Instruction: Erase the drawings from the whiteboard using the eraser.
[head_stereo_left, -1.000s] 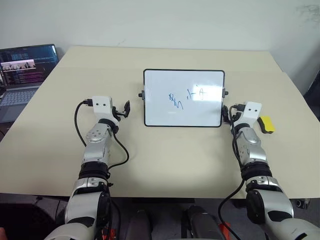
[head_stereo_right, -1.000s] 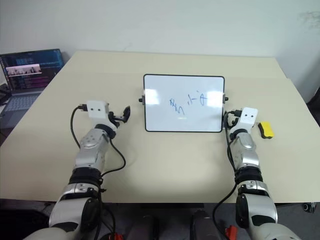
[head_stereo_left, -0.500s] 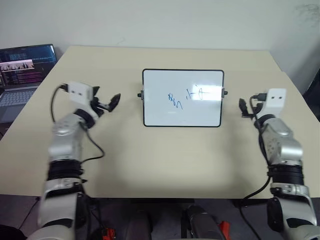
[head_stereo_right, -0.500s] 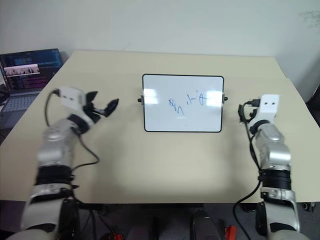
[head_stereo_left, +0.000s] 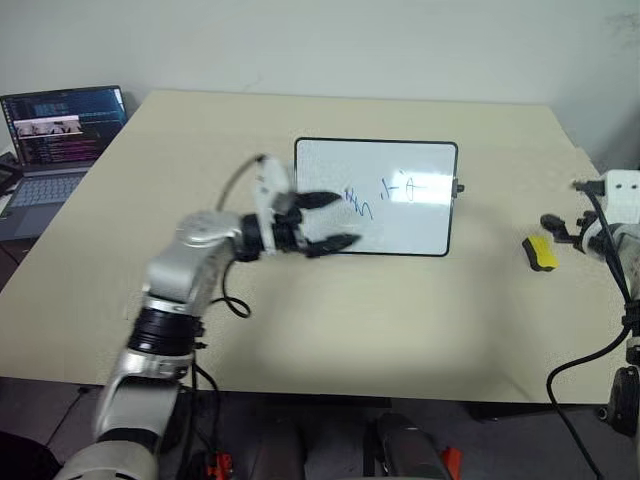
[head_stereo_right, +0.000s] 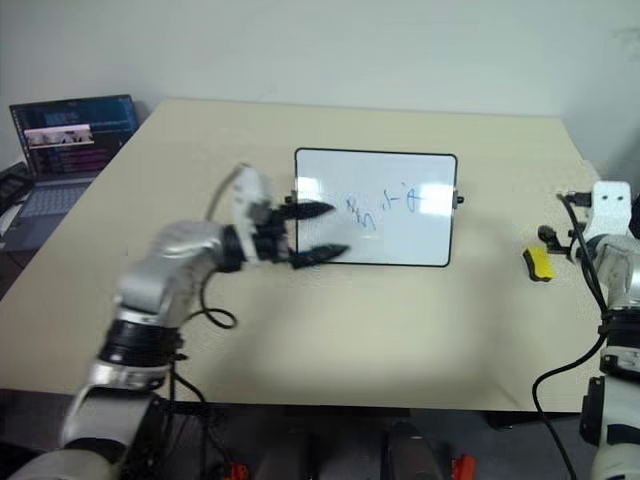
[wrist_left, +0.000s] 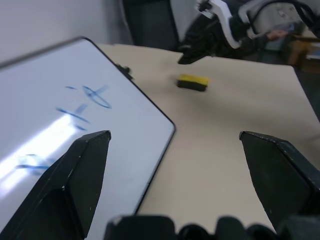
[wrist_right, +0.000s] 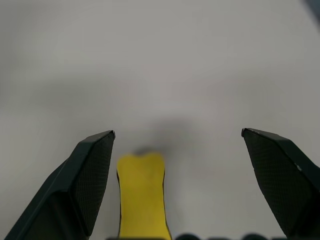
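Eraser (head_stereo_left: 538, 252) lying flat on table (head_stereo_left: 400, 310), right of whiteboard (head_stereo_left: 376, 197), well apart. Looks light, stiff top over soft dark underside; best pinched across long yellow sides. Right gripper (head_stereo_left: 560, 228) just beside it, spread wide, empty. Left gripper (head_stereo_left: 322, 221) agape over board's left edge, holding nothing.

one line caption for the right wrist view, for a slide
Open right gripper above the yellow eraser lying on the table.

A beige table (head_stereo_left: 330, 320) stands against a white wall (head_stereo_left: 330, 45).
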